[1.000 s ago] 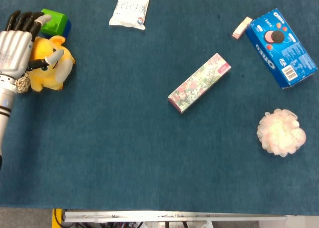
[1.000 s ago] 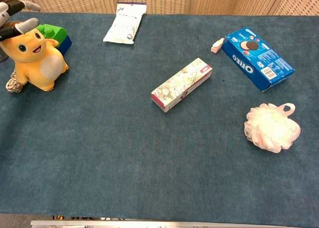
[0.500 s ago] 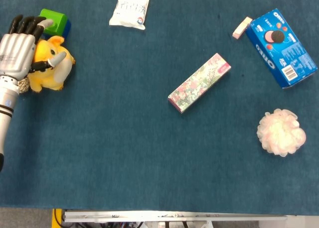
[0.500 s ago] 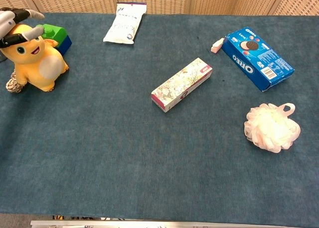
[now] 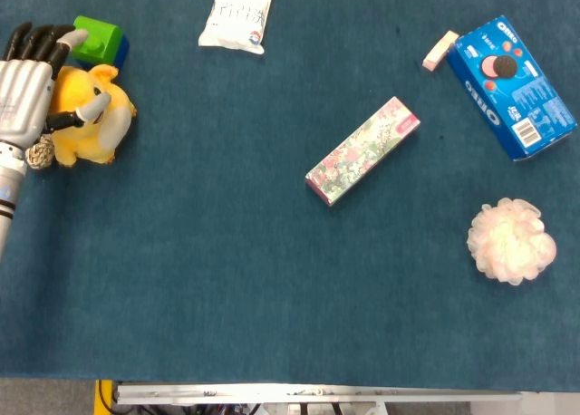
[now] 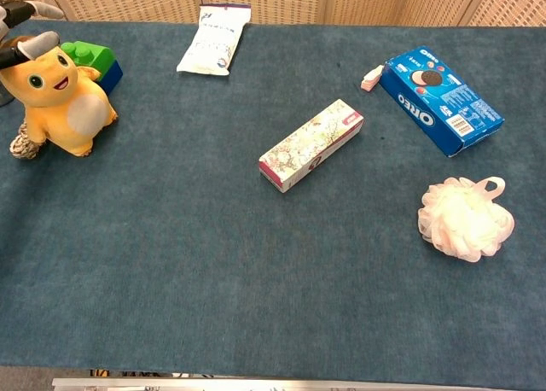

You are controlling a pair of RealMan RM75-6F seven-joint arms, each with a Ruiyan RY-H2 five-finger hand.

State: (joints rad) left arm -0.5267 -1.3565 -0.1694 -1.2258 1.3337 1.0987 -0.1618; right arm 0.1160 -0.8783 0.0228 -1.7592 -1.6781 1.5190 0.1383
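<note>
A yellow plush toy (image 5: 95,130) (image 6: 64,101) stands upright at the far left of the blue cloth. My left hand (image 5: 27,80) is over its left side and is open around its head: the thumb (image 6: 30,45) lies across the forehead and the fingers reach behind, toward a green block (image 5: 100,36) (image 6: 90,54). A small woven ball (image 5: 38,154) (image 6: 24,143) lies by the toy's foot, under my wrist. The right hand shows in neither view.
A white pouch (image 5: 238,12) lies at the back. A flowered box (image 5: 362,149) lies slantwise in the middle. At the right are a blue Oreo box (image 5: 512,86), a small pink eraser (image 5: 440,50) and a pale bath pouf (image 5: 510,240).
The left hand has drifted slightly right, then back left, staying around the toy's head. The toy has shifted only a little. Nothing else has moved.
</note>
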